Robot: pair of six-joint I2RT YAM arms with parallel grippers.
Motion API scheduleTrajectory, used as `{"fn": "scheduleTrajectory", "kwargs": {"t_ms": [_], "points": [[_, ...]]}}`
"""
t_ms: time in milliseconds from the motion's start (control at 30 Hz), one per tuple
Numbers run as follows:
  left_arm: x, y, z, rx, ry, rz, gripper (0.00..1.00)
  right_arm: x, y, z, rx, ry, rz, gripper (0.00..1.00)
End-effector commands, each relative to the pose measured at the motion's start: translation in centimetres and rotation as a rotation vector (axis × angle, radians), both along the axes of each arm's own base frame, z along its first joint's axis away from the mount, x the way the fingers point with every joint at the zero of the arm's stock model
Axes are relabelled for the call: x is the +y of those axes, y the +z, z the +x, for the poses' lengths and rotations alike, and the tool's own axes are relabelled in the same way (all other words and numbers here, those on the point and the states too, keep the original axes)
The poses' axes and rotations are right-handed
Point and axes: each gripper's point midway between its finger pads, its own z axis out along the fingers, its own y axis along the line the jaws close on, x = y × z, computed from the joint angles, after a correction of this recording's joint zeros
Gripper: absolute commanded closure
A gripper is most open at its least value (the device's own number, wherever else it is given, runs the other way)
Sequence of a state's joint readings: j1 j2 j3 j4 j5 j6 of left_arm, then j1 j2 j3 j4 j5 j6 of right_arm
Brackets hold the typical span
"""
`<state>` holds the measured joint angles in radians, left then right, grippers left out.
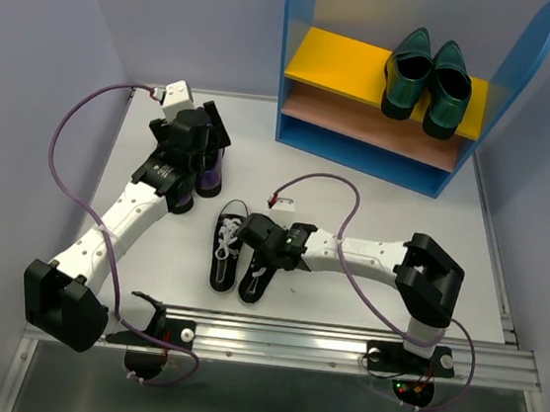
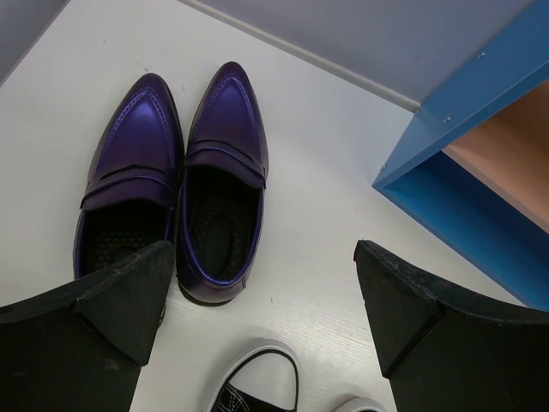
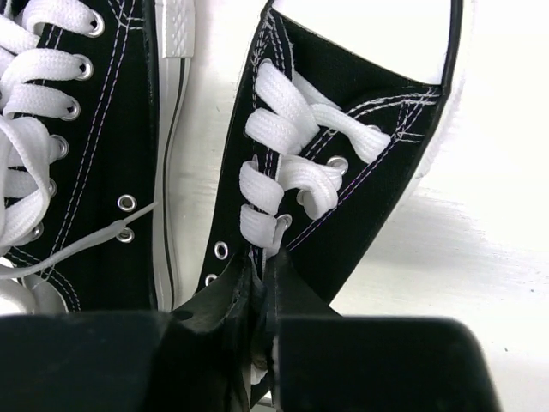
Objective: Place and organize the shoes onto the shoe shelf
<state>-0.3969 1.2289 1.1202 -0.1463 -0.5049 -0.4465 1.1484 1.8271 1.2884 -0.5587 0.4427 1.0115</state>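
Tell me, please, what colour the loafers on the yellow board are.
Glossy dark green loafers, best in top external view.

My glossy green loafers [image 1: 428,79] stand paired on the right of the shoe shelf's [image 1: 287,48] yellow upper board, toes to the back. The purple loafers [image 2: 223,146] sit side by side toward the table's far left corner. The black sneakers [image 1: 227,250] lie paired near the front edge. The right-hand sneaker [image 3: 343,172] is pinched at its upper by my right gripper [image 3: 257,279].

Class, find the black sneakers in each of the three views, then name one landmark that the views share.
Top external: sneakers on the table, below centre.
Left wrist: only their toes, at the bottom edge.
Right wrist: they fill the frame.
Shared landmark: the white table.
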Motion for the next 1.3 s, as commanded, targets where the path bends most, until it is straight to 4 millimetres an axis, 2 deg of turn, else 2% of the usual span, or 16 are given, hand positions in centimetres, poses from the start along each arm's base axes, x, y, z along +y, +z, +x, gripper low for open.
{"fn": "scheduleTrajectory", "kwargs": {"t_ms": [0,67,200,333,467,567,667,700,867,933,1033,1067,1133,1200,1267], "points": [[-0.1,0.8,0.2,-0.041,-0.004,-0.012,0.01,-1.7,3.2,1.9,-0.152,-0.059,-0.007,0.99],[-0.2,0.5,0.3,-0.036,-0.009,-0.013,0.01,-2.8,4.6,2.1,-0.189,-0.064,-0.021,0.99],[-0.5,0.3,0.4,-0.031,-0.019,-0.016,0.01,-7.0,7.3,3.6,-0.237,-0.098,-0.052,0.99],[-0.8,0.2,0.6,-0.032,-0.031,-0.025,0.01,-12.3,9.8,5.4,-0.268,-0.111,-0.071,0.99],[-1.2,0.1,0.8,-0.03,-0.046,-0.032,0.02,-15.9,12.8,6.5,-0.303,-0.103,-0.076,0.99],[-1.4,0.0,0.9,-0.026,-0.055,-0.034,0.02,-18.4,13.9,7.5,-0.308,-0.115,-0.114,0.99],[-1.4,0.2,0.9,-0.032,-0.055,-0.036,0.02,-19.0,14.1,8.0,-0.298,-0.08,-0.124,0.99],[-1.4,0.3,0.9,-0.033,-0.055,-0.036,0.02,-18.4,13.8,7.8,-0.279,-0.043,-0.118,0.99],[-1.3,0.4,0.7,-0.039,-0.055,-0.038,0.02,-17.6,10.0,8.1,-0.195,0.078,-0.209,0.99],[-1.4,0.2,0.8,-0.033,-0.057,-0.037,0.02,-16.7,9.8,9.5,-0.247,0.102,-0.207,0.99],[-1.4,0.1,0.8,-0.033,-0.059,-0.038,0.02,-16.2,10.1,10.5,-0.324,0.142,-0.204,0.99],[-1.6,0.0,0.8,-0.029,-0.064,-0.038,0.02,-16.2,9.5,10.4,-0.331,0.159,-0.209,0.99],[-1.5,0.1,0.9,-0.032,-0.064,-0.038,0.02,-15.8,9.5,11.1,-0.366,0.164,-0.206,0.99],[-1.4,0.2,0.8,-0.033,-0.062,-0.036,0.02,-15.9,8.5,11.3,-0.357,0.16,-0.228,0.97],[-1.5,0.1,0.8,-0.033,-0.063,-0.037,0.01,-15.7,7.5,11.4,-0.332,0.153,-0.229,0.9]]}}
